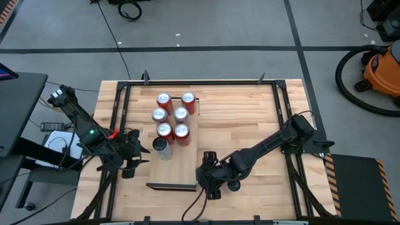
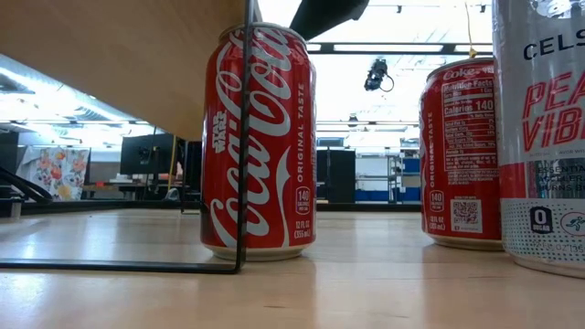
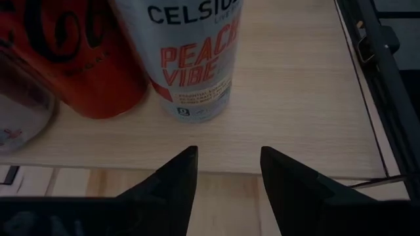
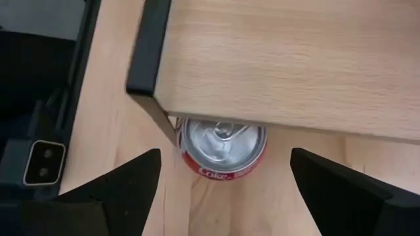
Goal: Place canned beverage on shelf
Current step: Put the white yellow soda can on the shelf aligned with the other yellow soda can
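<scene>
Four red cans (image 1: pixel 173 115), two pale, silvery cans and a white Celsius can (image 1: pixel 161 147) already stand on the shelf (image 1: pixel 177 165); another red can (image 4: pixel 223 149) sits beneath it, before the open, empty right hand (image 4: pixel 223 180); the left hand (image 3: pixel 226 172), part open, waits beside the shelf

Both slender, jointed robot arms are matte black throughout, each ending in a gripper with two flat, wedge-shaped dark fingers tapering to blunt tips (image 3: pixel 177 172). The left arm (image 1: pixel 81 122) carries a small glowing green indicator light (image 1: pixel 89 132) and a dash of red (near its wrist). The right arm (image 1: pixel 269 145) trails thin black cables near its base.
</scene>
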